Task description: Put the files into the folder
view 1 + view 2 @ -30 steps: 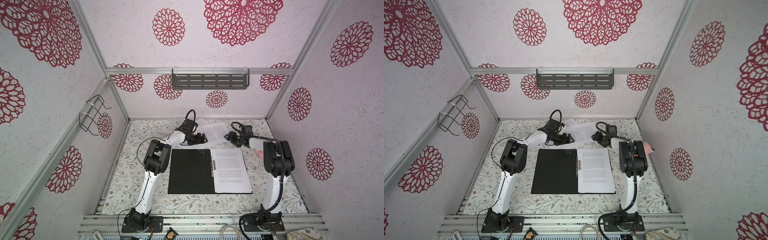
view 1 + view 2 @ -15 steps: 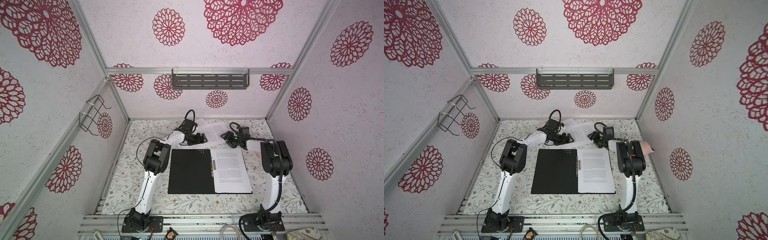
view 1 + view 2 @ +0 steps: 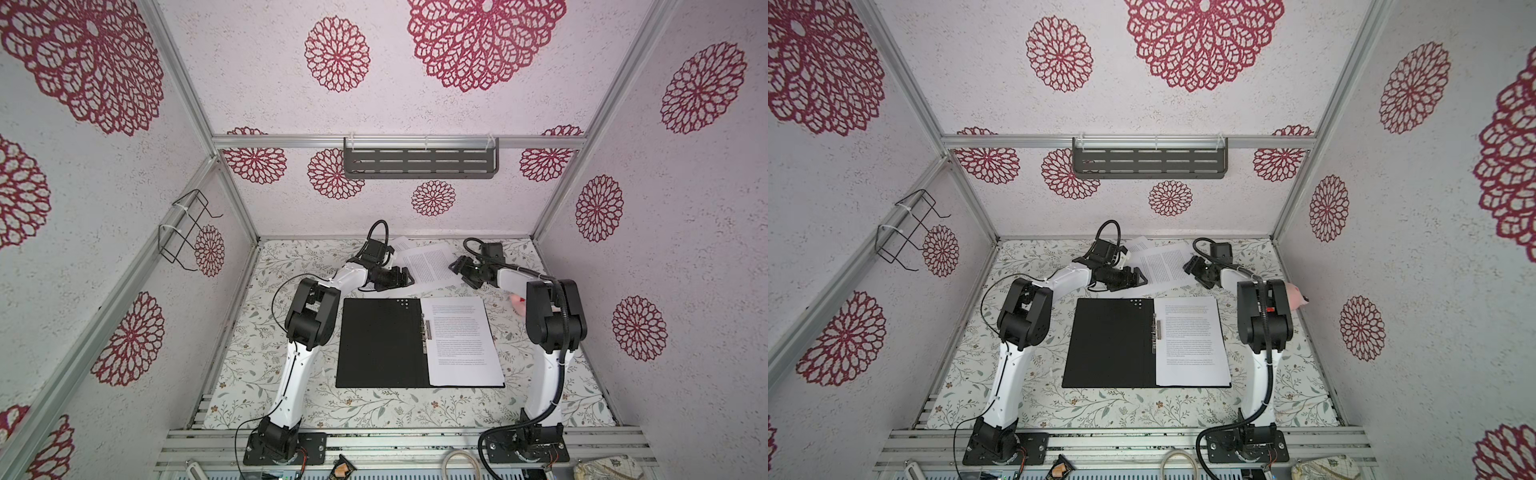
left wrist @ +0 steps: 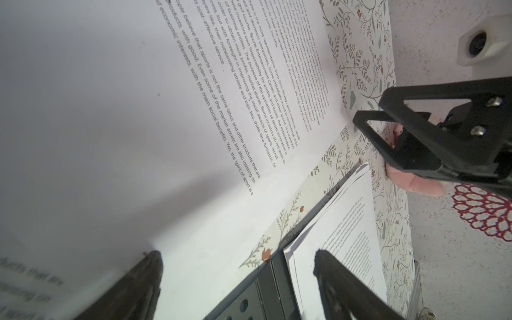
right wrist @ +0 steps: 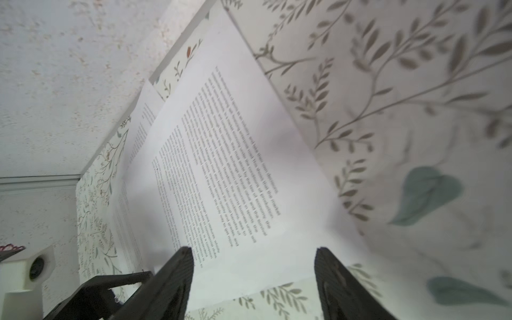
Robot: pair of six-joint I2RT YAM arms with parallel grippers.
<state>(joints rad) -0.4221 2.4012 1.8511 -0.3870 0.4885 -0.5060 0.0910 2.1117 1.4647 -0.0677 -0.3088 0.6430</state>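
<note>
A black folder lay open and flat near the middle of a floral-patterned counter, with its metal clip along the spine. A stack of printed white sheets covered the folder's right half. Past the folder's far edge, more files lay loose and slightly fanned on the counter, near the back wall. The 2 pincers faced each other across these files. The left pincer sat low at their near left corner, jaws spread. In the left wrist view its 2 fingers stood wide apart with nothing pinched, and the top loose sheet reached up to 1 of them. The right pincer sat just beside the files' right edge, also spread. In the right wrist view a corner of the top sheet lay between its fingers, not gripped.
</note>
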